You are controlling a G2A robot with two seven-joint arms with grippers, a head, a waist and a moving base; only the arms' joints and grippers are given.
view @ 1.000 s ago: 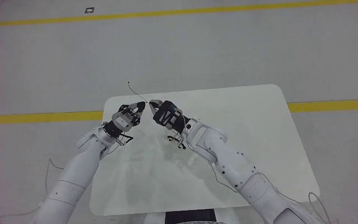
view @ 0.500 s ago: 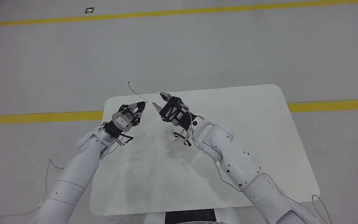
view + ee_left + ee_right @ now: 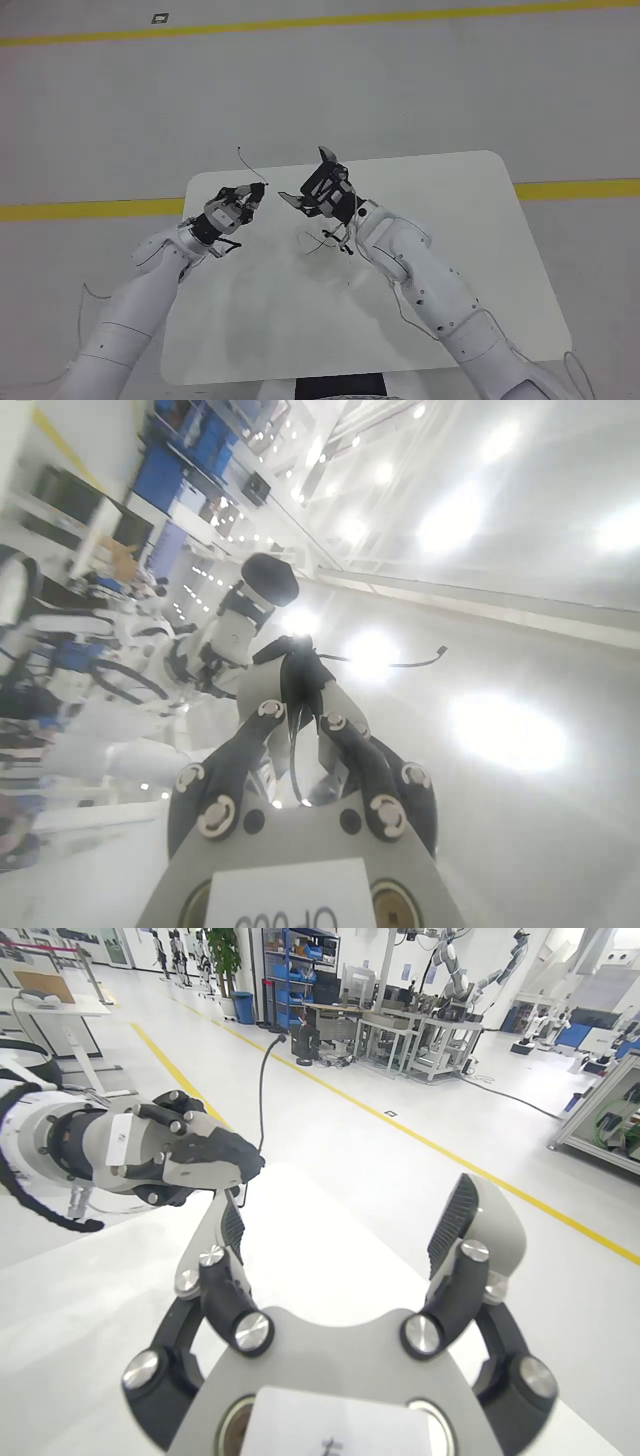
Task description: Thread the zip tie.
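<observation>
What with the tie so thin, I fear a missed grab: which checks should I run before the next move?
1. Left gripper shut on the zip tie: ok.
2. Right gripper open, empty: ok.
3. Tie's head end standing free beyond the left gripper: ok.
4. Tie threaded: not ok, head bare.
5. Right gripper around the tie: not ok, apart from it.
</observation>
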